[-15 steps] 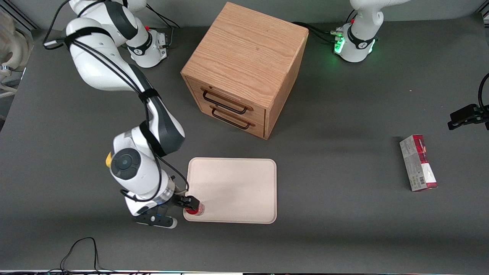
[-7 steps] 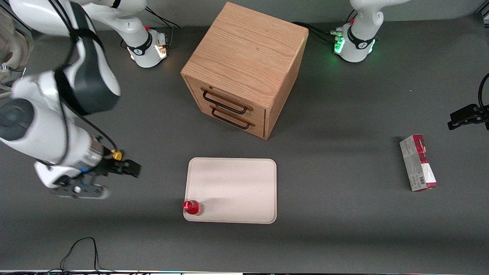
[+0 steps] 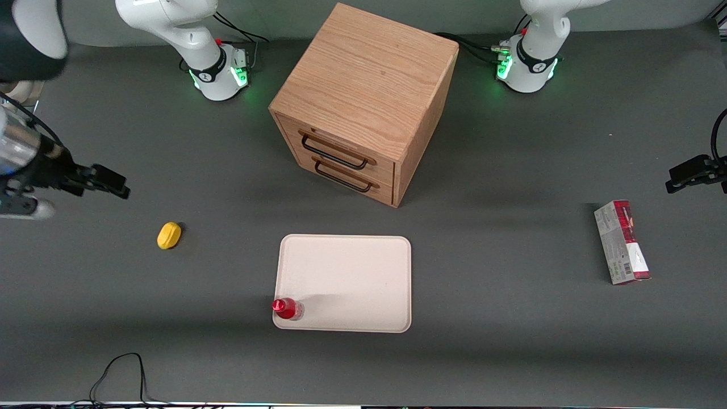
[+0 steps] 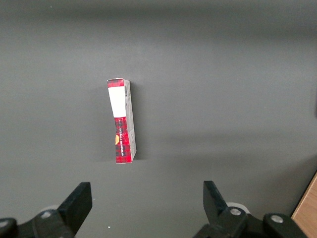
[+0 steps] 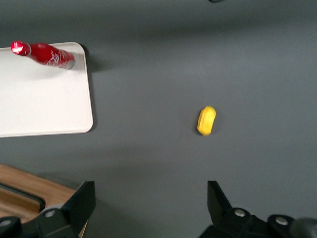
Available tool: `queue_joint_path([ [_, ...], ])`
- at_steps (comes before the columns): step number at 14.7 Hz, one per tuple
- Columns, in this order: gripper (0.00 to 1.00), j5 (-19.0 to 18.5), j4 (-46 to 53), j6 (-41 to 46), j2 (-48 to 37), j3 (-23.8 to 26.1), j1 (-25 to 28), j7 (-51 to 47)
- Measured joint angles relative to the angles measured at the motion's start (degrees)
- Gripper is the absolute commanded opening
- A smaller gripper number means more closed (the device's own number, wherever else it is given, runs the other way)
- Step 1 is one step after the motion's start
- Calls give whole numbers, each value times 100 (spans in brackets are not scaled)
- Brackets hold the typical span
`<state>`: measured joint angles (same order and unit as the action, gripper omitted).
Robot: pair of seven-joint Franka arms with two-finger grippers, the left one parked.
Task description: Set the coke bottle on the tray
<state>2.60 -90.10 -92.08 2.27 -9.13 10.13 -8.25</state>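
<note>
The tiny red coke bottle point(image 3: 287, 308) stands upright on the pale beige tray point(image 3: 352, 278), at the tray's corner nearest the front camera toward the working arm's end. It also shows in the right wrist view point(image 5: 47, 54), on the tray point(image 5: 39, 104). My right gripper point(image 3: 111, 184) is open and empty, raised high at the working arm's end of the table, far from the tray. In the right wrist view the gripper point(image 5: 151, 201) holds nothing between its fingers.
A yellow lemon-like lump point(image 3: 168, 235) lies on the table between gripper and tray; it also shows in the right wrist view point(image 5: 206, 120). The wooden two-drawer cabinet point(image 3: 363, 102) stands farther from the front camera than the tray. A red-and-grey carton point(image 3: 621, 242) lies toward the parked arm's end.
My gripper let go of the bottle at the tray's corner and drew away, up and toward the working arm's end. The bottle stays standing. The yellow lump came into view.
</note>
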Motion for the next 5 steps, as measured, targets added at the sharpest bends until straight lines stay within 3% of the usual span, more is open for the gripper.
queue_joint_path([
  [5, 100, 19, -423, -1, -341, -22, 48, 4],
])
